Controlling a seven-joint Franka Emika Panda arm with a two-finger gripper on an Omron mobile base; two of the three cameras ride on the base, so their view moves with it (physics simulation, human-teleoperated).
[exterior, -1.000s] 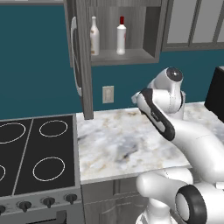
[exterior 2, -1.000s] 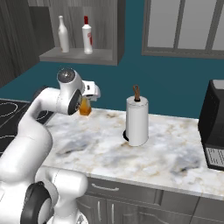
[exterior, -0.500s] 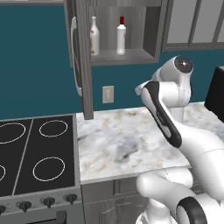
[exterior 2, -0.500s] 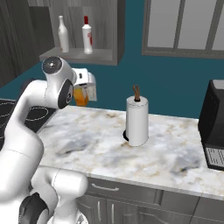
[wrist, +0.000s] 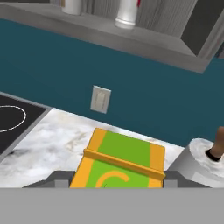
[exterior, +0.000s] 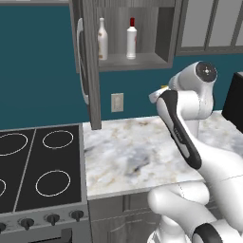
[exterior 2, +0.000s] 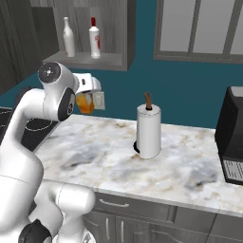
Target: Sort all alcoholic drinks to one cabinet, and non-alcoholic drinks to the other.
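An orange and green juice carton point(wrist: 122, 162) sits between my gripper's point(wrist: 117, 178) jaws, which are shut on it. In the right base view the gripper point(exterior 2: 87, 98) holds the carton point(exterior 2: 85, 104) well above the marble counter point(exterior 2: 109, 152), below the open cabinet point(exterior 2: 95, 59). On that cabinet's shelf stand a white bottle point(exterior 2: 69, 38) and a red-capped bottle point(exterior 2: 94, 39); from the left they appear as the white bottle point(exterior: 102, 33) and the red-capped bottle point(exterior: 131, 33). A closed glass-door cabinet point(exterior 2: 199, 28) hangs to the right.
A paper towel roll point(exterior 2: 148, 130) stands on the counter to the carton's right. A black appliance point(exterior 2: 232, 137) sits at the far right. The stove point(exterior: 38, 166) lies left, with the open cabinet door point(exterior: 88, 61) jutting out above the counter's left end. A wall outlet point(wrist: 100, 99) faces me.
The arm has lifted and drawn back, raising the carton higher above the counter and nearer the open cabinet's underside.
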